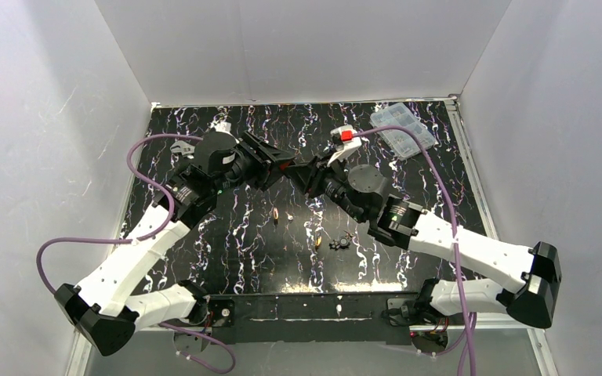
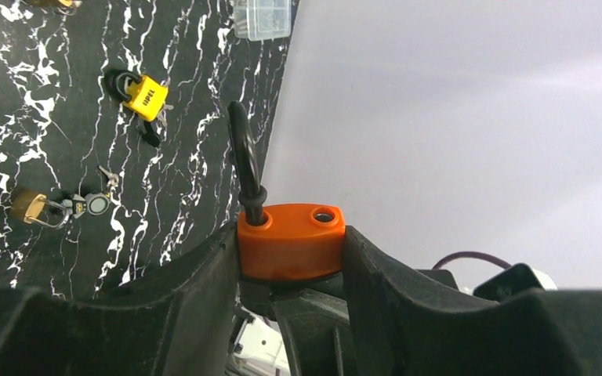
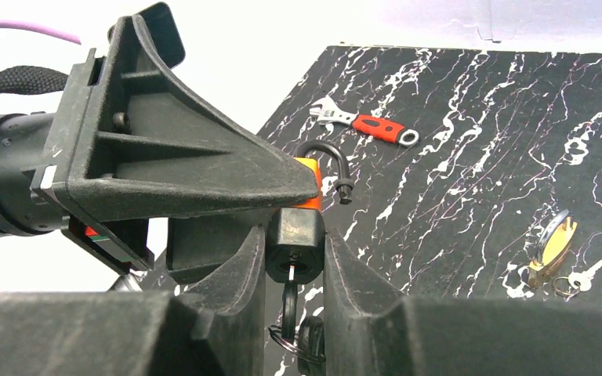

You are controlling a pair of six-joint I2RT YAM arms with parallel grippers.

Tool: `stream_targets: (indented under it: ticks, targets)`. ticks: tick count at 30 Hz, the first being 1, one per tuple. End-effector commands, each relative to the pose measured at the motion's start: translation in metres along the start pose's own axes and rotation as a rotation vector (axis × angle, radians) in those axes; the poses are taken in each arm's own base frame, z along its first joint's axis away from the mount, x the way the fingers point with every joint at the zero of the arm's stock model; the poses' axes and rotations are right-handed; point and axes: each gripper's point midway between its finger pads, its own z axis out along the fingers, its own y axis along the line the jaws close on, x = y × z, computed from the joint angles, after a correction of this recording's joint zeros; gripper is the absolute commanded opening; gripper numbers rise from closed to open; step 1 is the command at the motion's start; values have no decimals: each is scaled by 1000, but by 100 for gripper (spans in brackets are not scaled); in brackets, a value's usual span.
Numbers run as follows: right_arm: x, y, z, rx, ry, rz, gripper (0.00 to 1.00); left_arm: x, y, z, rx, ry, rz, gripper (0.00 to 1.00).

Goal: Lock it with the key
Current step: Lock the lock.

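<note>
Your left gripper (image 2: pixel 291 270) is opening around the orange lock (image 2: pixel 290 235). Your right gripper (image 3: pixel 295 262) pinches the black key head (image 3: pixel 294 241) right against it.

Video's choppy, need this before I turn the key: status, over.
Left jaws opening around orange lock. Right jaws pinching black key head at its base. Shackle up, one hole empty. Nothing blocking.
</note>
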Motion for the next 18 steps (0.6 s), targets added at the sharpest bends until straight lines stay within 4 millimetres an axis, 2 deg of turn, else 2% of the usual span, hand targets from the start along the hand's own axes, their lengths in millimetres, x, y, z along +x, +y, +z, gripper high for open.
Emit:
stream_targets:
  ticks: [1,4,7,11,14,17,18]
  targets:
    - [-28,7,-14,-13,-71,49,1,23,-28,-28,158,118,112,55]
    - [-31,6,-28,-24,-59,60,1,29,-25,-35,163,153,219,70]
    - [-32,5,-43,-47,-38,74,1,35,-20,-42,172,186,359,77]
    - [-34,3,-67,-115,12,106,1,36,-17,-61,203,207,610,78]
    - [-33,9,-88,-242,77,142,1,38,-16,-76,235,232,804,75]
    - [-38,23,-111,-389,132,195,1,50,-18,-95,351,294,988,73]
    - [-43,22,-114,-405,130,204,1,55,-18,-100,392,317,1035,73]
